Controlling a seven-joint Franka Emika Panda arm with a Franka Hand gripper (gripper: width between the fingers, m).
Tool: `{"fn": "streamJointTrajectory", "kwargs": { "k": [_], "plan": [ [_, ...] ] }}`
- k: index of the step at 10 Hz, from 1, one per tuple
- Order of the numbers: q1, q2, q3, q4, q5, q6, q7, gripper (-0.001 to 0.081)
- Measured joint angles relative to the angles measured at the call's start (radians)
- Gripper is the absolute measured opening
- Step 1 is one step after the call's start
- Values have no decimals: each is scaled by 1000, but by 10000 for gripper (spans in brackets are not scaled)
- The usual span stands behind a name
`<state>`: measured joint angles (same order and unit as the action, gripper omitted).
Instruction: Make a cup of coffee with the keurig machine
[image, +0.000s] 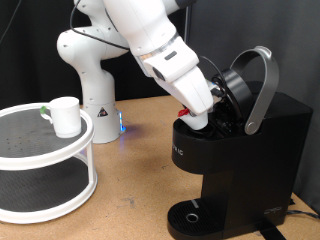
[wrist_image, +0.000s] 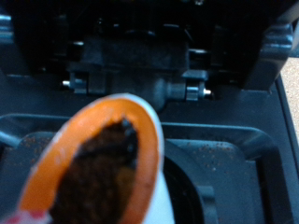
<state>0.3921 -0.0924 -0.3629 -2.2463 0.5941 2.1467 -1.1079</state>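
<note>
**Gripper at the open brewer**

Gripper (image: 199, 117) down inside the keurig machine (image: 235, 160), lid handle (image: 262, 85) raised, pinching a small pod (wrist_image: 107, 163) with orange rim and dark grounds. Cup (image: 65, 116) well apart on round white shelf (image: 50, 150), exterior view's left.

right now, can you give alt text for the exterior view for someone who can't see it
A white robot arm reaches its gripper into the open top of a black keurig, whose lid handle is raised. At the exterior view's left, a white cup sits on a round two-tier stand.
</note>
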Motion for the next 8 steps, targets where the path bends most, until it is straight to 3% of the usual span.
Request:
{"fn": "streamJointTrajectory", "kwargs": {
  "k": [8],
  "plan": [
    [0, 26, 32, 5, -27, 18, 37, 96]
  ]
}}
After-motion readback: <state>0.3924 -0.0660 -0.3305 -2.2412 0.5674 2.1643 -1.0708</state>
